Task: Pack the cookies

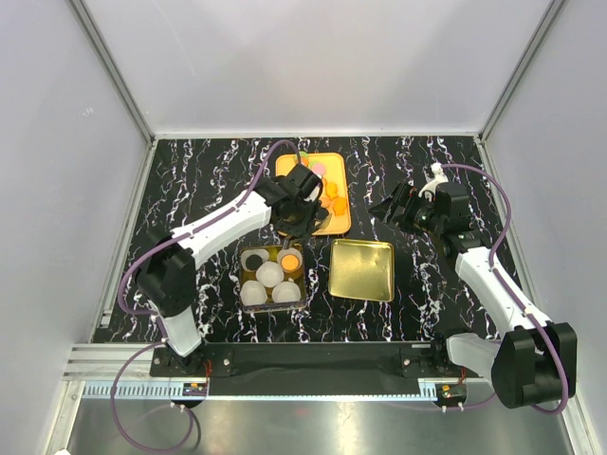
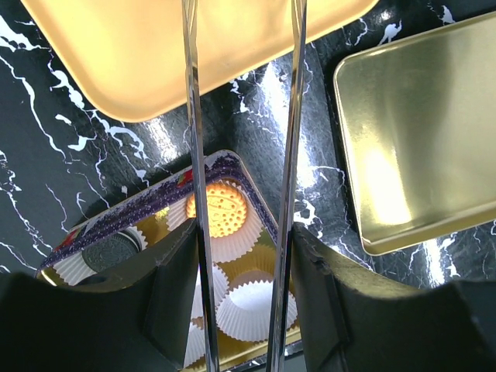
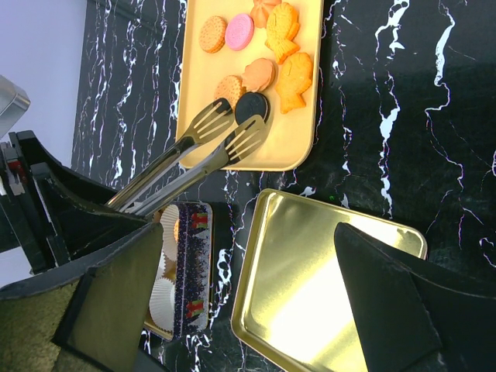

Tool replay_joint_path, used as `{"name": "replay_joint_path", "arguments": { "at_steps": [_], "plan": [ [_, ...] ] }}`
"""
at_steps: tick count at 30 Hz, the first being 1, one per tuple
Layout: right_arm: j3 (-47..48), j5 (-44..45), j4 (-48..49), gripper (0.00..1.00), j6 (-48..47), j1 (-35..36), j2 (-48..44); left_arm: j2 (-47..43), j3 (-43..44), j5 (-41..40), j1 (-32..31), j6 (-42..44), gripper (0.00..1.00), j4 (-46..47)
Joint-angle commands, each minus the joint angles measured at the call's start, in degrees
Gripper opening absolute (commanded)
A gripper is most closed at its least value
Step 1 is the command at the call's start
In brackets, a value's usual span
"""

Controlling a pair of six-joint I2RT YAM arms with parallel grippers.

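Observation:
Cookies (image 3: 263,54) lie on an orange tray (image 3: 302,132): orange, pink and one black (image 3: 251,106). My left gripper (image 2: 242,256) is shut on metal tongs (image 2: 194,155). The tongs' slotted tips (image 3: 232,132) are apart and empty over the tray's near end, beside the black cookie. Under the gripper is the tin (image 1: 272,275) with white paper cups (image 2: 252,310). One cup holds an orange cookie (image 2: 216,209), another a black one (image 2: 108,252). My right gripper (image 3: 248,310) is open and empty above the bare table behind the gold lid (image 3: 325,287).
The gold lid (image 1: 362,269) lies open side up to the right of the tin, on the black marbled table (image 1: 199,180). The orange tray (image 1: 322,190) sits behind the tin. White walls enclose the table on three sides.

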Motion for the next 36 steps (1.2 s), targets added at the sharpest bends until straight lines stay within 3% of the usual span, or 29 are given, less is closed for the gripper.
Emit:
{"name": "replay_joint_path", "arguments": {
  "at_steps": [1,17,30,36],
  "plan": [
    [1.3,-0.9,1.5,1.0,-0.8,0.0,-0.4,0.3,3.1,-1.4,0.2,0.9,0.51,2.9],
    [1.4,-0.8,1.3,1.0,-0.8,0.1,-0.2,2.9,5.1,-1.2,0.7,1.5,0.51,2.9],
    [1.6,-0.6,1.0,1.0,-0.9,0.1,0.0,1.5,7.1,-1.6,0.8,2.6,0.38,1.2],
    [1.6,-0.6,1.3,1.0,-0.8,0.1,0.1,-2.1,7.1,-2.5,0.8,3.6,0.36,-0.9]
  ]
}}
